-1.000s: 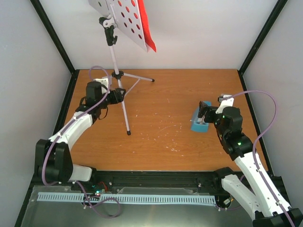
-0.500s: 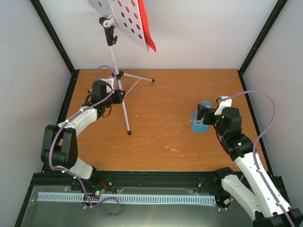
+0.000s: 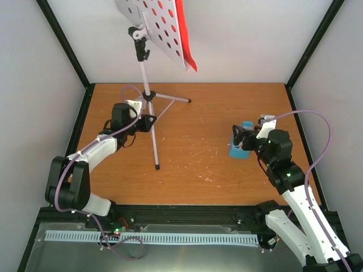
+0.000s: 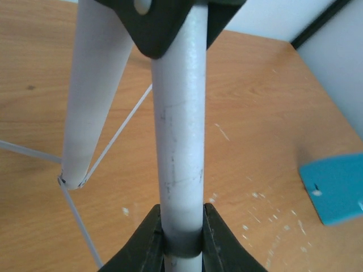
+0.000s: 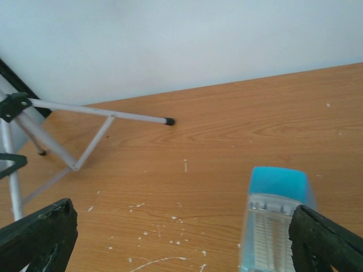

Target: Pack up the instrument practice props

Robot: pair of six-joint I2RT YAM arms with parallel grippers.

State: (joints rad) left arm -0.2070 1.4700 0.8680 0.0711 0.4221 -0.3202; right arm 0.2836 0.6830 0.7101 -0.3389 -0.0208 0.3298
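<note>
L jaws clenched on music stand point(image 4: 180, 141), on one leg just below the tripod hub. Wrist cam shows both pads tight against the tube. Stand is at back-left of counter point(image 3: 198, 113), legs spread. Punched white desk is tilted up top, w/ red sheet point(image 3: 184, 28) behind it, showing thru the holes and along its right edge. R jaws released, spread wide, holding nothing. Blue metronome point(image 3: 239, 148) sits on counter, right side, just ahead of R jaws and nearer one finger. Can't tell if touching.

No writing, label or number can be read anywhere.
</note>
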